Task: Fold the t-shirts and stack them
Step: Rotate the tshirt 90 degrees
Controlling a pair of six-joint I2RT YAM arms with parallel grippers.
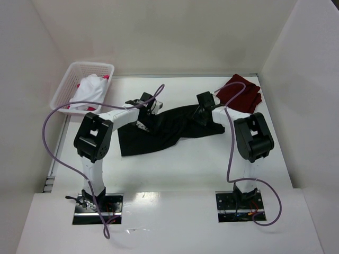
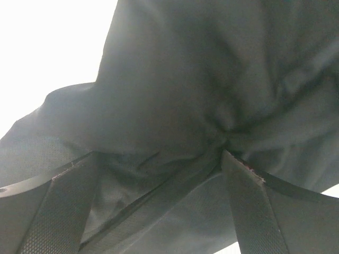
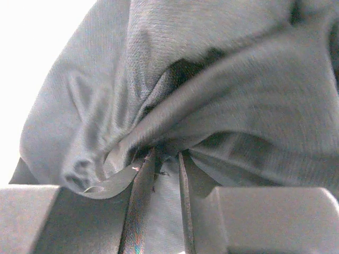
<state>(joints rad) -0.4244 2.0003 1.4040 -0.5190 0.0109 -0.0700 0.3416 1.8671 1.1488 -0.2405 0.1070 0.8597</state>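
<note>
At the worktop's far-left corner, a basket holds white and pink-red t-shirts. The black t-shirt lies crumpled mid-worktop, with the left gripper at its left part, 2 fingers spread wide. The right gripper is clamped on a fold. A maroon t-shirt lies at the far-right corner.

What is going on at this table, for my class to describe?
Two robot arms are working on a black shirt lying crumpled in the middle of the table. The right gripper pinches a fold of it. The left gripper stands wide open over the cloth, not closed on it. A maroon shirt lies at the far right, and a basket at the far left holds white and pink-red cloth.
</note>
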